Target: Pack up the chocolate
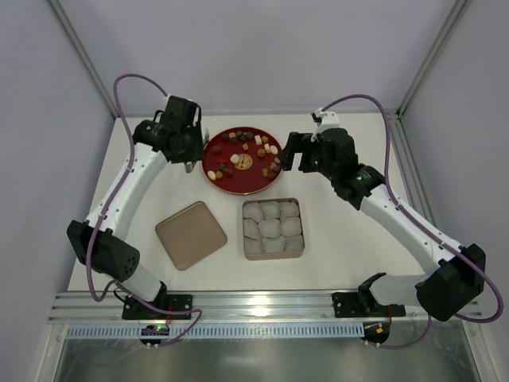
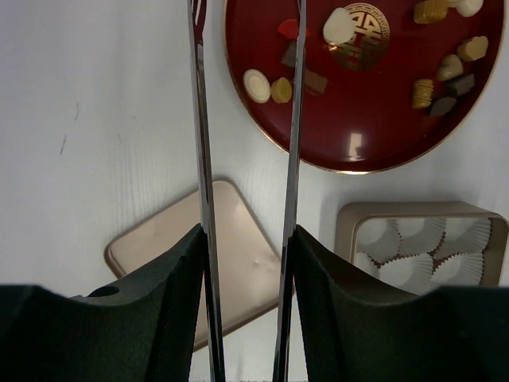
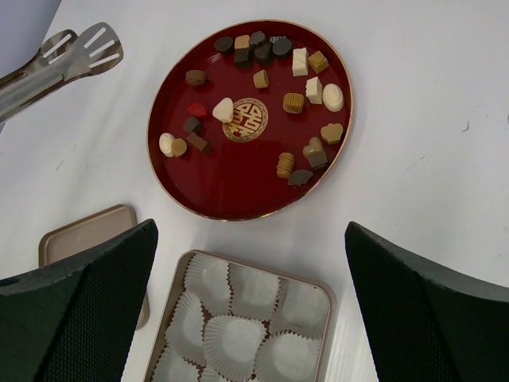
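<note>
The chocolate (image 1: pixel 258 141) lies as several small brown, tan and cream pieces on a round red plate (image 1: pixel 238 181); the pieces also show in the left wrist view (image 2: pixel 256 85) and the right wrist view (image 3: pixel 293 102). My left gripper (image 1: pixel 188 153) is at the plate's left edge, part open around metal tongs (image 2: pixel 205 159) whose two arms run between its fingers (image 2: pixel 183 270). The tongs' tips (image 3: pixel 71 52) lie left of the plate, holding nothing. My right gripper (image 1: pixel 285 155) hovers at the plate's right edge, open and empty (image 3: pixel 250 231).
A tan square box (image 1: pixel 273 201) with white paper cups (image 1: pixel 270 229) sits in front of the plate. Its lid (image 1: pixel 191 235) lies flat to the left. A gold-patterned disc (image 3: pixel 245 119) marks the plate's middle. Frame posts stand at the back corners.
</note>
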### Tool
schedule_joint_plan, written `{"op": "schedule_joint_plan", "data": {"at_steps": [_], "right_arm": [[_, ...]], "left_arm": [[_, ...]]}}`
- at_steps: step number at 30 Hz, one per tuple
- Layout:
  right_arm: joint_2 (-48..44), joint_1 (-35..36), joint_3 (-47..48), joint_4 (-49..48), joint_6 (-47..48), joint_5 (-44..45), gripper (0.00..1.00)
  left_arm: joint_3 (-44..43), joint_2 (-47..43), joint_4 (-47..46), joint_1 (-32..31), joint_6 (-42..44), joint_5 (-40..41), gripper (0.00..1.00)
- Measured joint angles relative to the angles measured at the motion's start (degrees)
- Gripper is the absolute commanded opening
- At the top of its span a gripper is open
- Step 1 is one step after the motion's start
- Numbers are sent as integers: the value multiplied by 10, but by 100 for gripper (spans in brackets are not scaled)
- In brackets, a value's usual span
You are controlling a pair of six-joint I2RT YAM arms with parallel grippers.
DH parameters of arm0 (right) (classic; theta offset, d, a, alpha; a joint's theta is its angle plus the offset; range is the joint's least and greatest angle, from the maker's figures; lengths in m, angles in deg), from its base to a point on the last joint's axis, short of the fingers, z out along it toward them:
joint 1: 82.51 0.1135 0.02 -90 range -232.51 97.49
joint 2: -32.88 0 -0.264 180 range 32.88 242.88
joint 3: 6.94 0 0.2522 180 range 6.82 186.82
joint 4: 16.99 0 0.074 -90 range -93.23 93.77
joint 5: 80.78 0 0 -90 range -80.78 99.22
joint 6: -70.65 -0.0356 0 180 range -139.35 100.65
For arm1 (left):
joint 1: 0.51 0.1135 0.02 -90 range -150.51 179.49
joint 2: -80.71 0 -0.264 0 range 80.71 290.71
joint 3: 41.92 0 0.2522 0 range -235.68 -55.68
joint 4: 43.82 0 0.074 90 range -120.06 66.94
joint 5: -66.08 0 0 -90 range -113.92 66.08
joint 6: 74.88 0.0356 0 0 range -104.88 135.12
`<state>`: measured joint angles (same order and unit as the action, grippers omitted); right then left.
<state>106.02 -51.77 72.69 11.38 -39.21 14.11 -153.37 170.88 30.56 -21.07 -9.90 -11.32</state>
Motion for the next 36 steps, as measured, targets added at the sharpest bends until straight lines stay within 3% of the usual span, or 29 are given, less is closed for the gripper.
{"op": "schedule_joint_plan", "data": {"at_steps": [15, 36], "right_arm": [[0, 0, 3, 7, 0, 3, 100], [0, 0, 3, 9, 2, 5, 100]], "left_arm": [[-120, 174, 5, -66, 0, -31, 45], [-126, 236, 2, -76, 2, -43, 42]]}}
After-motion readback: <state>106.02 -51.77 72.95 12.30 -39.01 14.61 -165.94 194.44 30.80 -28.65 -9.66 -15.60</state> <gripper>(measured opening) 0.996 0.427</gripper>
